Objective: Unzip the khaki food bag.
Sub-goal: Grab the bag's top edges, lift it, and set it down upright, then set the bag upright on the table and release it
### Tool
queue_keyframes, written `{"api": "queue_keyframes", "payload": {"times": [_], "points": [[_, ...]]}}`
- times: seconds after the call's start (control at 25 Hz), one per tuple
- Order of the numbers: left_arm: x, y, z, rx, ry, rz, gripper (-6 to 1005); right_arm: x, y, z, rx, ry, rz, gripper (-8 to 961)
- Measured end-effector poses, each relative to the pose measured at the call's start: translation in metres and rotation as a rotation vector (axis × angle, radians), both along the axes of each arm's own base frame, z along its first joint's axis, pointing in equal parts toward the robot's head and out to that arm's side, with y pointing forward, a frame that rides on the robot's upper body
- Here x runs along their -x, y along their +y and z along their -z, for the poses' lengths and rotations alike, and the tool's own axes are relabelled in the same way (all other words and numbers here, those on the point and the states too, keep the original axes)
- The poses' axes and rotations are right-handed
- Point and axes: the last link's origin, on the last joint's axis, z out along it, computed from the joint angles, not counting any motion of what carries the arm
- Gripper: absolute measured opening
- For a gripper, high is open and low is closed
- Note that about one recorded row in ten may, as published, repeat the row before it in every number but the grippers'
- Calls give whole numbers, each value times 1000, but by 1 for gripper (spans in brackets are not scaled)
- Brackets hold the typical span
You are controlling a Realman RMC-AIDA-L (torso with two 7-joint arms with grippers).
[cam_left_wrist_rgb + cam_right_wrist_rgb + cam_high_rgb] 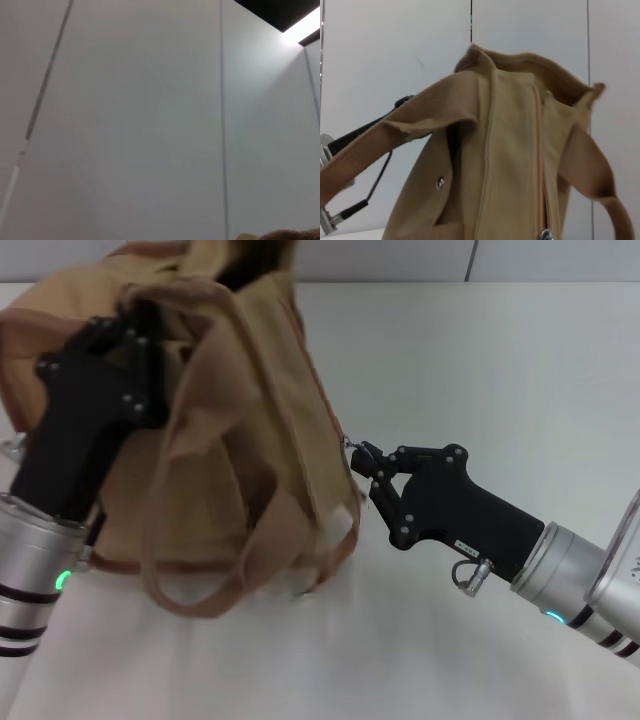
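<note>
The khaki food bag [240, 440] lies tilted at the table's left, its strap handles loose and one hanging toward the front. My left gripper [135, 325] is at the bag's far left top and is shut on its fabric. My right gripper [358, 458] is at the bag's right end, shut on the small metal zipper pull [350, 446]. The right wrist view shows the bag's end [510, 165] with the zipper line running down to the pull [546, 234], and a metal snap [440, 182]. The left wrist view shows only a sliver of tan fabric [287, 234].
The white table [480, 360] stretches to the right and front of the bag. A grey panelled wall [150, 125] stands behind. The left arm's black body and cable [365, 131] show beside the bag in the right wrist view.
</note>
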Motion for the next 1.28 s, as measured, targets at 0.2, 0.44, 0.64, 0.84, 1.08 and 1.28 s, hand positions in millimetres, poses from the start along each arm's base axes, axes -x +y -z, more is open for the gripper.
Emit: {"api": "queue_keyframes", "payload": {"times": [0.2, 0.44, 0.64, 0.84, 1.08, 1.28], "points": [[8, -4, -10, -59, -29, -43, 69, -3, -2, -1, -3, -4, 9, 30], [20, -7, -22, -111, -60, -86, 73, -5, -2, -1, -4, -5, 15, 39], [27, -6, -28, -106, -77, -101, 76, -4, -2, -1, -5, -1, 17, 46], [28, -6, -27, -100, -75, -108, 79, -4, 1, 0, -10, -8, 31, 53], [29, -4, -26, -92, -69, -117, 83, -6, 7, 2, -12, -31, 57, 62], [30, -4, -25, -87, -66, -121, 86, -4, 13, 4, -11, -45, 60, 204]]}}
